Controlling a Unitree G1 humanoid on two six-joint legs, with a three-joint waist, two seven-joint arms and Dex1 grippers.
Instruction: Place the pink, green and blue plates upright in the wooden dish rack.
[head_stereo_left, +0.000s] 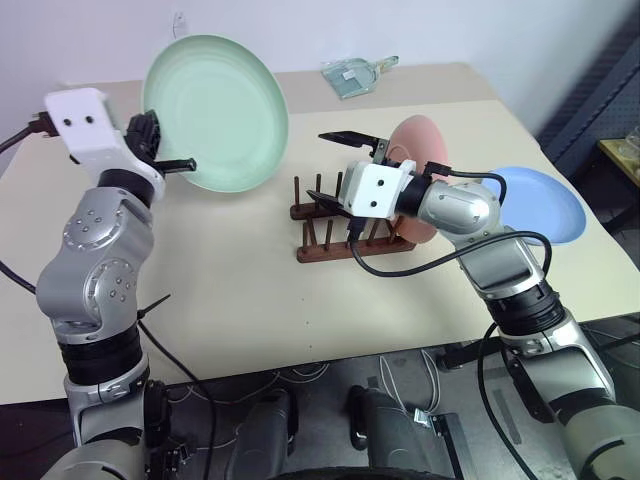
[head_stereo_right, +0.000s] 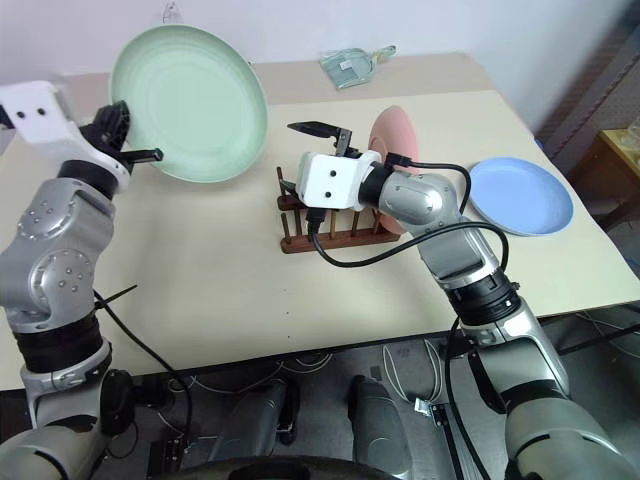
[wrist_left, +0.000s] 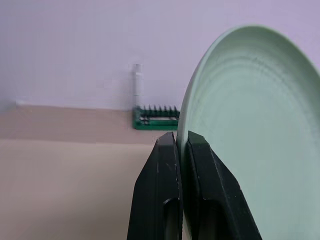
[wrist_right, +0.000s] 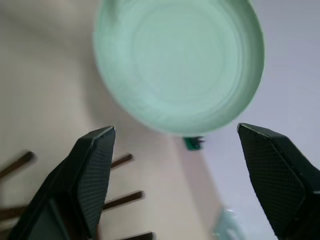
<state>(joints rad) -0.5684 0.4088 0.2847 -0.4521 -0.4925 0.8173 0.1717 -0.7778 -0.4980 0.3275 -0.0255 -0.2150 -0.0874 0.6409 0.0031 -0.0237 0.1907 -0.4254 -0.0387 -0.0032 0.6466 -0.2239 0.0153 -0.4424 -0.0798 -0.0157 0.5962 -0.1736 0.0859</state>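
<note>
The left gripper (head_stereo_left: 172, 160) was clamped on the rim of the green plate (head_stereo_left: 222, 110), held upright at 10 o'clock from the wooden dish rack (head_stereo_left: 345, 235); the right gripper (head_stereo_left: 335, 165) stood with fingers apart above the rack.

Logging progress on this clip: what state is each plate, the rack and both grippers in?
Pale mint green plate: held on edge above the table.
Salmon pink plate: upright in rack.
Light blue plate: flat on table.
Dark wooden dish rack: holds one plate.
Left gripper: shut on green plate's rim.
Right gripper: open, empty.
</note>
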